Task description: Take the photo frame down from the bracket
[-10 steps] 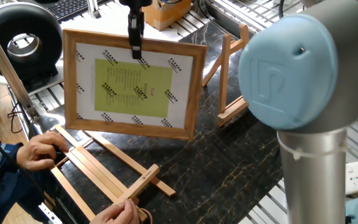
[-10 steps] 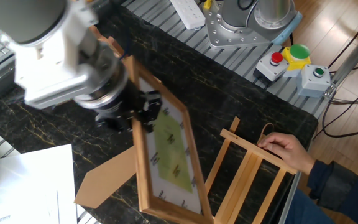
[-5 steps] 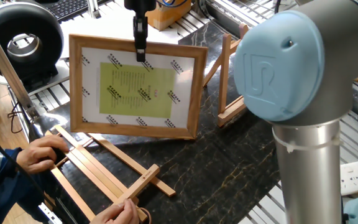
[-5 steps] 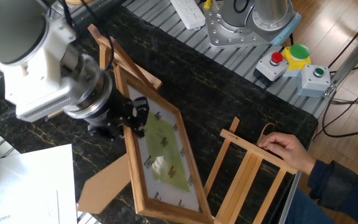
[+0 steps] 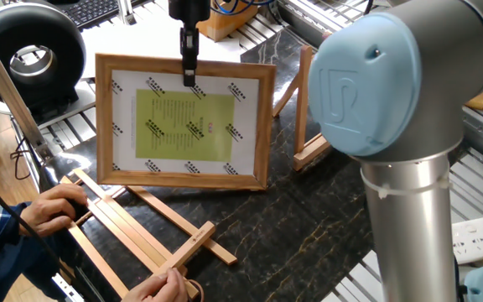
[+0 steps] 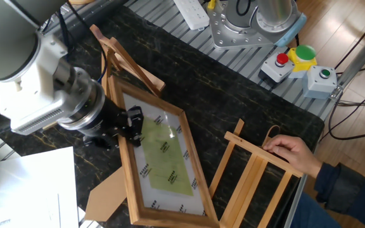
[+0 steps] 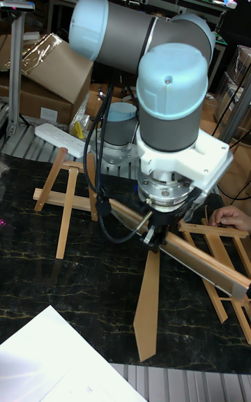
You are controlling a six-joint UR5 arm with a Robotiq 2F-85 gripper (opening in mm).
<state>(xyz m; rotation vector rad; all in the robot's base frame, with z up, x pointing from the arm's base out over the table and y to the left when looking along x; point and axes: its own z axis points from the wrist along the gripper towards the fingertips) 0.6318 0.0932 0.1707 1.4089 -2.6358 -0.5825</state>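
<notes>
**Frame off the bracket, held with its bottom edge low**

Frame is clamped by its top rail in the gripper: the two dark fingers close on the wood near the rail's middle, one in front and one behind. In the other fixed view the gripper bites the same edge and the frame leans back, glass up. It is steeply tilted, bottom rail low by the dark marbled table; whether it touches the top is not clear.

Bracket stands empty at the right, just beside the frame's right edge and apart from it. In the tall view it shows as an A-shaped stand with a cross bar.

Progress, as I read it: the lift-off looks done, since nothing rests on the bracket's ledge. Left: lay the frame down on the table and let go.

Materials: frame is pale, smooth wood, rectangular, with reflective glazing, a white mat with small black marks and a yellow-green sheet in the centre. Bracket is thin strips of the same light wood. Table is dark stone-look with gold veins, set on ribbed metal.

Near left, a slatted easel lies flat, steadied by a person's hand.
</notes>
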